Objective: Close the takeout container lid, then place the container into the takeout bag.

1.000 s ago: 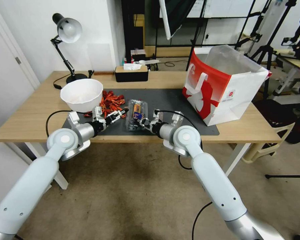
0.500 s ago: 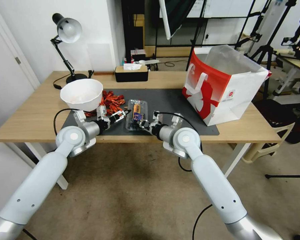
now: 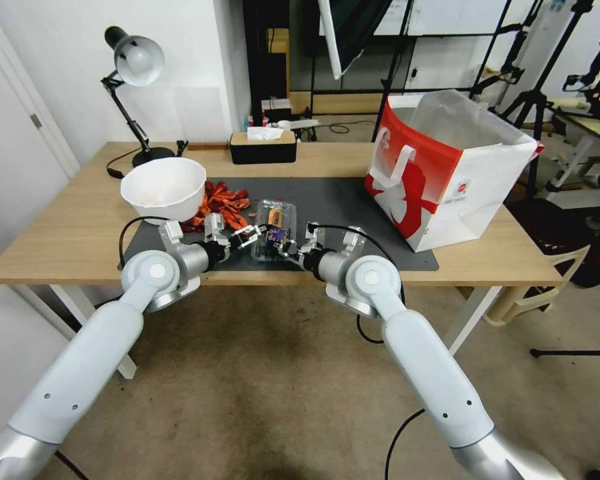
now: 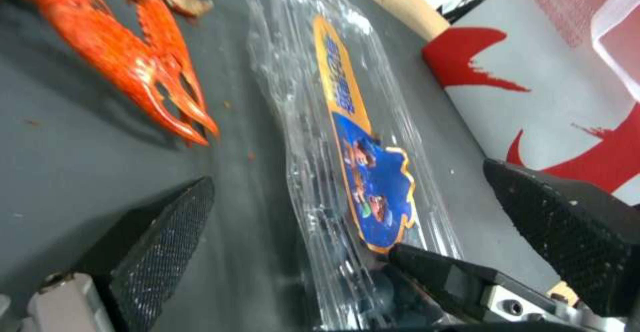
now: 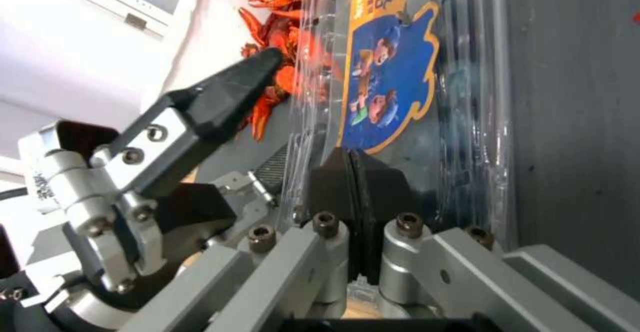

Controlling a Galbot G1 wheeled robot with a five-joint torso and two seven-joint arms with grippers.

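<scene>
Right jaws pinched together behind takeout container (image 5: 427,122) edge, blue cartoon label visible.

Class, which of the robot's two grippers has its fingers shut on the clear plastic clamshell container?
The right gripper: its fingers pinch the clear plastic clamshell container. The left gripper is open beside it.

Both our arms reach forward and inward, wrists low over the desk (image 3: 60,233) edge. Our left gripper (image 3: 252,233) points right, fingers (image 4: 160,242) spread wide apart, black textured pads facing each other. Our right gripper (image 3: 281,247) points left toward it; its fingers (image 5: 353,182) are pressed flat together, pads meeting with no gap. The two grippers sit close, tips nearly meeting. Both elbows bent, forearms angling in from the outer sides.
</scene>
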